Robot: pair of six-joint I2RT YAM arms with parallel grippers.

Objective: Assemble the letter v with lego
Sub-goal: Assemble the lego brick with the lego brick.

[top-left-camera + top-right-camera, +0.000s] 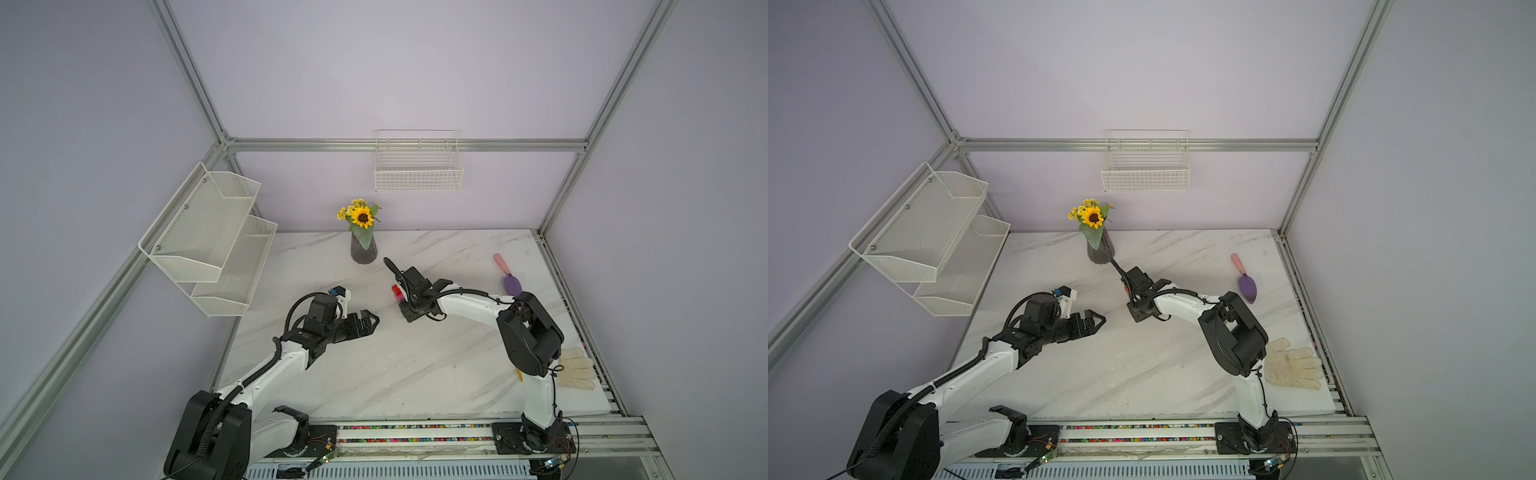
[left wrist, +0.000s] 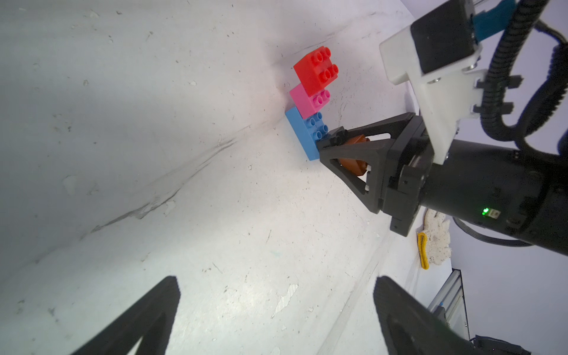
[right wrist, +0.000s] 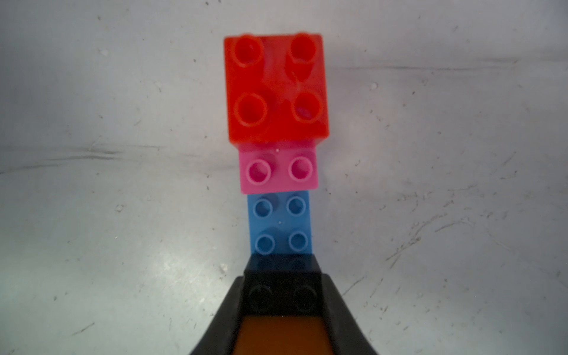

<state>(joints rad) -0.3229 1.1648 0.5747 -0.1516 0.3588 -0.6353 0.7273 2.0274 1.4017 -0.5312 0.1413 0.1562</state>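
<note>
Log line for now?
right gripper shut on orange brick | left gripper open, empty | red on pink on blue; black at other end

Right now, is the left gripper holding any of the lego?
No: the left gripper is open over bare table, apart from the lego clamped in the right gripper.

I count five studded plastic bricks (image 2: 302, 100): one square red brick (image 3: 276, 89), one square pink brick (image 3: 278, 170), one longer light-blue brick (image 3: 279, 222), one black brick (image 3: 282, 285) and one orange-brown brick (image 3: 281, 335). Besides those I see one purple plastic trowel with a pink handle (image 1: 512, 284), one white knitted glove (image 1: 1292, 368), one dark ribbed vase of yellow flowers (image 1: 364, 251), one white wire basket (image 1: 417, 174) and one white two-tier mesh rack (image 1: 195, 232).
</note>
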